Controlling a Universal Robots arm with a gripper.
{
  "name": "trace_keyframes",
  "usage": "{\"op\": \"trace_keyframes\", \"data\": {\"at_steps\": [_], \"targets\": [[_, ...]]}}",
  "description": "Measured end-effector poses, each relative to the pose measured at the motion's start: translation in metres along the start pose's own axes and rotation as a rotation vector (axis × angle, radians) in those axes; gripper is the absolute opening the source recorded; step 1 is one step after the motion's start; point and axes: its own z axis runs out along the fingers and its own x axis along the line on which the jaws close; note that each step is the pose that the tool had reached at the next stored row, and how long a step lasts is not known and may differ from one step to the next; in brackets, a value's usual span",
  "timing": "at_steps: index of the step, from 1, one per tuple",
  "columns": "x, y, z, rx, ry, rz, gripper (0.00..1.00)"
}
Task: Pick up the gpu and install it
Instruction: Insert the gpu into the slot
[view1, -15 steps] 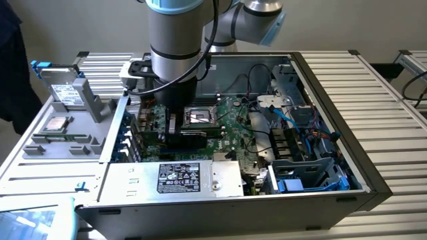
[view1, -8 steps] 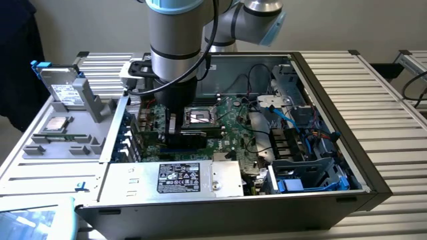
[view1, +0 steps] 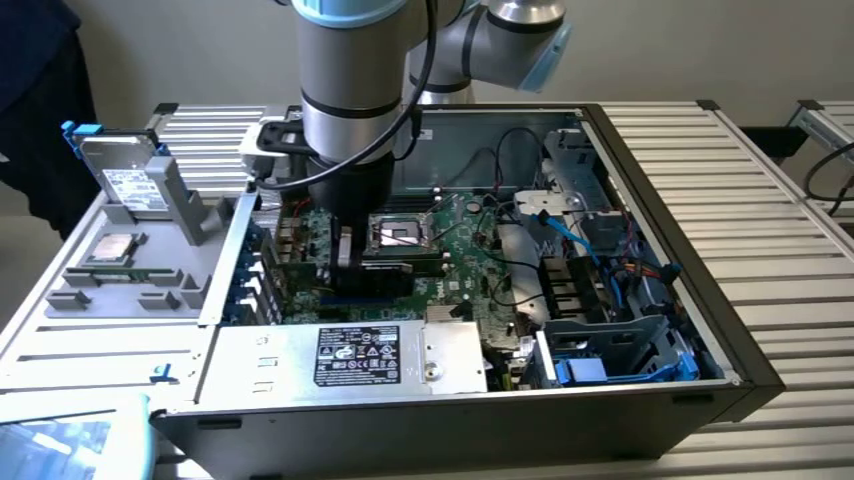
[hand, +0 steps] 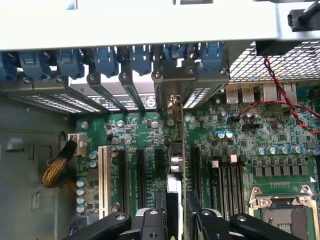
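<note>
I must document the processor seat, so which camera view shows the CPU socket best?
The exterior view: the CPU socket appears whole, with its metal frame and centre visible. The wrist view gives a part of it, cut off by the picture's border.

The claw (hand: 176, 222) is cut by the frame edge, the gpu (hand: 175, 160) edge-on in it — in the exterior view both show below the arm (view1: 344, 120), 9 o'clock of the socket (view1: 400, 235).
</note>
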Motion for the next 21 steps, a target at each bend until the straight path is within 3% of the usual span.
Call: {"op": "trace_keyframes", "data": {"at_steps": [3,21], "targets": [[-0.0019,0.0001,0.0,0.0001,0.004,-0.001,0.27],[-0.0019,0.0,0.0015,0.0001,0.0041,-0.001,0.27]]}}
